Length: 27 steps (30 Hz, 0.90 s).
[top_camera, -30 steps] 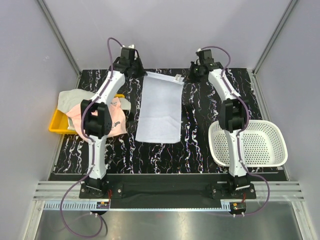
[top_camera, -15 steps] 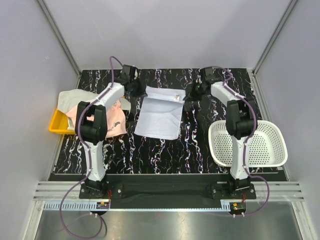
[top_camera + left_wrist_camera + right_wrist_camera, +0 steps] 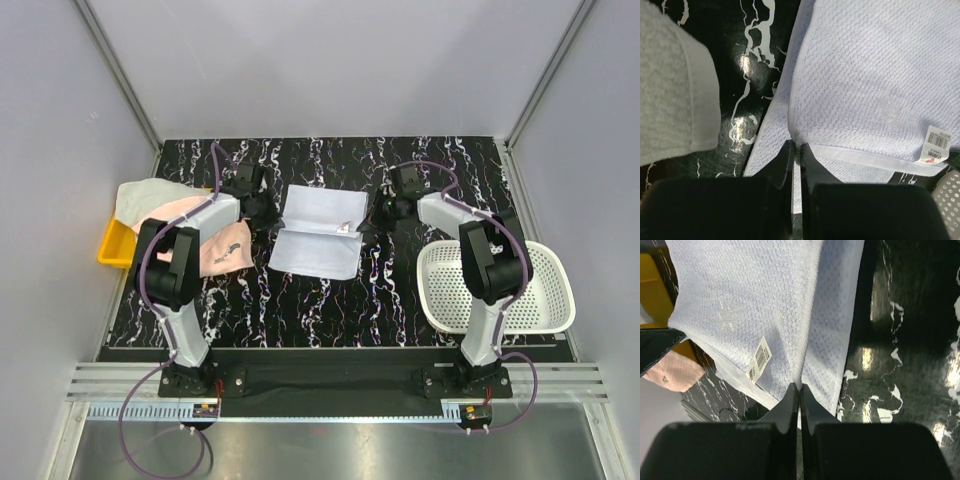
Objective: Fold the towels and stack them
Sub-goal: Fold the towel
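A pale blue towel (image 3: 318, 232) lies mid-table, its far half drawn over its near half. My left gripper (image 3: 262, 210) is shut on the towel's left far corner; in the left wrist view (image 3: 796, 146) the cloth (image 3: 865, 80) is pinched between the jaws. My right gripper (image 3: 376, 213) is shut on the right far corner, seen pinched in the right wrist view (image 3: 799, 386), with a white tag (image 3: 759, 358) on the cloth (image 3: 750, 295). A pale pink towel (image 3: 215, 240) and a whitish towel (image 3: 150, 194) lie at the left.
A yellow tray (image 3: 113, 245) sits at the table's left edge under the pile of towels. A white mesh basket (image 3: 528, 286) stands at the right, partly behind the right arm. The table is black marble-patterned.
Both grippers have moved from the far edge toward me, carrying the towel's far edge over its near part. The towel's visible length has shortened.
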Tool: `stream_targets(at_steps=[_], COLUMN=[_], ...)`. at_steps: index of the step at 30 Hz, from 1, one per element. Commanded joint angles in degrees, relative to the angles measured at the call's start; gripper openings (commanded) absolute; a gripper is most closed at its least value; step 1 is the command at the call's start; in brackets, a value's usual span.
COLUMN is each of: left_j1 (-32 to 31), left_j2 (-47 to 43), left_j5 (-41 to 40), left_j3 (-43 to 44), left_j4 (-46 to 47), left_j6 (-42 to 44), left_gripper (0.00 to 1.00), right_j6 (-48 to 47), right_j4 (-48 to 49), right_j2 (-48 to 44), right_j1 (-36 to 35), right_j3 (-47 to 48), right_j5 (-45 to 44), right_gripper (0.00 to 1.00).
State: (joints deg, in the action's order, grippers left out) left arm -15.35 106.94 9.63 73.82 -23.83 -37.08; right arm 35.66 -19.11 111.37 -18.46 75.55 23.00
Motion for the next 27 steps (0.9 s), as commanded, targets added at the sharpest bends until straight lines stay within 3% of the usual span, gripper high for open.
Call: stream_targets(at_steps=[1, 12, 27], left_j1=[-0.64, -2.22, -3.98], left_j2=[-5.06, -13.77, -18.78], left_j5=[-2.42, -5.49, -9.45], left_j3=[-2.36, -8.25, -14.32], left_j4=[3.97, 2.39, 0.63], left_j6=[-0.45, 0.87, 1.04], left_gripper=[0.00, 0.00, 0.00], right_j6=[2.83, 4.59, 6.44], right_j4=[3.91, 6.37, 7.25], right_j2=[-4.76, -10.30, -16.54], right_j1=[-1.05, -3.60, -6.76], right_j3=[-3.47, -12.26, -17.63], right_j5=[-2.26, -5.25, -6.74], right_gripper=[0.00, 0.00, 0.00])
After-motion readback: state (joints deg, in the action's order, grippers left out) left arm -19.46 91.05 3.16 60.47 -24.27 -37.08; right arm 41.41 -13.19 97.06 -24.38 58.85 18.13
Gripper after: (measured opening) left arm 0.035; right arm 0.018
